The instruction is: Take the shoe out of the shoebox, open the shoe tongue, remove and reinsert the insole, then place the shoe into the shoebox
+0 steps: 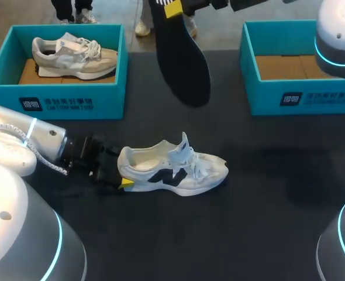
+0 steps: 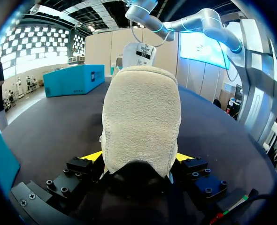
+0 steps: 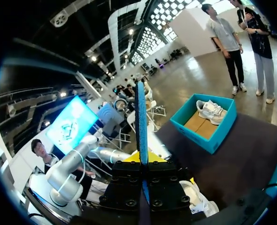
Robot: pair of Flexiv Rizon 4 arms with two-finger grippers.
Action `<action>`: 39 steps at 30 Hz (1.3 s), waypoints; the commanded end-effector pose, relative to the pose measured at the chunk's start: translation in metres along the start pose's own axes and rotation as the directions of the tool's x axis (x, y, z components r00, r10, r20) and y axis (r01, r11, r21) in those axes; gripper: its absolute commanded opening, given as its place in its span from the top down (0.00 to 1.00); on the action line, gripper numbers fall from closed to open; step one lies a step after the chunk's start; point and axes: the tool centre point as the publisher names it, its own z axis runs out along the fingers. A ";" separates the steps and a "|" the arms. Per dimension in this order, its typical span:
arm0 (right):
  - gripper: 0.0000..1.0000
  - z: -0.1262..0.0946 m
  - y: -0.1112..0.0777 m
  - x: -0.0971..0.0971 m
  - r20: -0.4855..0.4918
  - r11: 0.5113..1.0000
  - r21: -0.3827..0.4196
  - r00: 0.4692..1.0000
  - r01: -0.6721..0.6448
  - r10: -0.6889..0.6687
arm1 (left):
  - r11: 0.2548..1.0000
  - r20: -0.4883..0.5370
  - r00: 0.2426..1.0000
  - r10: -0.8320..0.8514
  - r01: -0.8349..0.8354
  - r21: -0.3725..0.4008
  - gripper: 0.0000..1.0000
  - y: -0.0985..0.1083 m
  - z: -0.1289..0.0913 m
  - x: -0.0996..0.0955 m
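Note:
A white shoe (image 1: 178, 170) with a dark side mark lies upright on the dark table, toe pointing right. My left gripper (image 1: 121, 171) holds its heel from the left, one yellow tip on each side. In the left wrist view the heel (image 2: 141, 117) fills the space between the fingers (image 2: 92, 156). A black insole (image 1: 184, 58) hangs toe-down above the table's far middle. My right gripper (image 1: 172, 7) is shut on its upper end. In the right wrist view the insole (image 3: 140, 122) stands edge-on between the shut fingers, with the white shoe (image 3: 195, 197) far below.
An empty teal shoebox (image 1: 301, 99) stands at the far right. A second teal shoebox (image 1: 73, 102) at the far left holds a beige shoe (image 1: 73, 55). The dark table runs bare in front of and to the right of the white shoe.

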 end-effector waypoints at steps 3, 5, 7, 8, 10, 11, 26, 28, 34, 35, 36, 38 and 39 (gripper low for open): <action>1.00 -0.011 -0.009 0.012 0.039 1.000 0.002 0.999 -0.019 0.019 | 1.000 0.000 1.000 0.000 0.000 -0.003 1.00 0.001 0.001 0.000; 1.00 -0.014 -0.012 0.017 0.052 1.000 -0.005 0.998 -0.025 0.026 | 1.000 0.000 1.000 0.000 0.000 -0.003 1.00 0.001 0.001 0.000; 1.00 -0.016 -0.015 0.022 0.059 1.000 -0.010 0.998 -0.029 0.030 | 1.000 0.000 1.000 0.000 0.000 -0.003 1.00 0.001 0.001 0.000; 1.00 -0.018 -0.016 0.024 0.066 0.999 -0.012 0.997 -0.034 0.034 | 1.000 0.000 1.000 0.000 0.000 -0.003 1.00 0.001 0.001 0.000; 1.00 -0.020 -0.019 0.029 0.079 0.999 -0.019 0.996 -0.038 0.039 | 1.000 0.000 1.000 0.000 0.000 -0.003 1.00 0.001 0.001 0.000; 1.00 -0.020 -0.019 0.030 0.090 0.999 -0.028 0.996 -0.025 0.027 | 1.000 0.000 1.000 0.000 0.000 -0.003 1.00 0.001 0.001 0.000; 1.00 -0.021 -0.018 0.031 0.092 0.999 -0.052 0.996 -0.011 0.016 | 1.000 0.000 1.000 0.000 0.000 -0.003 1.00 0.001 0.001 0.000; 1.00 -0.021 -0.018 0.031 0.092 0.999 -0.052 0.996 -0.011 0.016 | 1.000 0.000 1.000 0.000 0.000 -0.003 1.00 0.001 0.001 0.000; 1.00 -0.021 -0.018 0.031 0.092 0.999 -0.052 0.996 -0.011 0.016 | 1.000 0.000 1.000 0.000 0.000 -0.003 1.00 0.001 0.001 0.000; 1.00 -0.021 -0.018 0.031 0.092 0.999 -0.052 0.996 -0.011 0.016 | 1.000 0.000 1.000 0.000 0.000 -0.003 1.00 0.001 0.001 0.000; 1.00 -0.021 -0.018 0.031 0.092 0.999 -0.052 0.996 -0.011 0.016 | 1.000 0.000 1.000 0.000 0.000 -0.003 1.00 0.001 0.001 0.000; 1.00 -0.021 -0.018 0.031 0.092 0.999 -0.052 0.996 -0.011 0.016 | 1.000 0.000 1.000 0.000 0.000 -0.003 1.00 0.001 0.001 0.000; 1.00 -0.023 -0.019 0.032 0.085 0.998 -0.055 0.996 -0.016 0.021 | 1.000 0.000 1.000 0.000 0.000 -0.003 1.00 0.001 0.001 0.000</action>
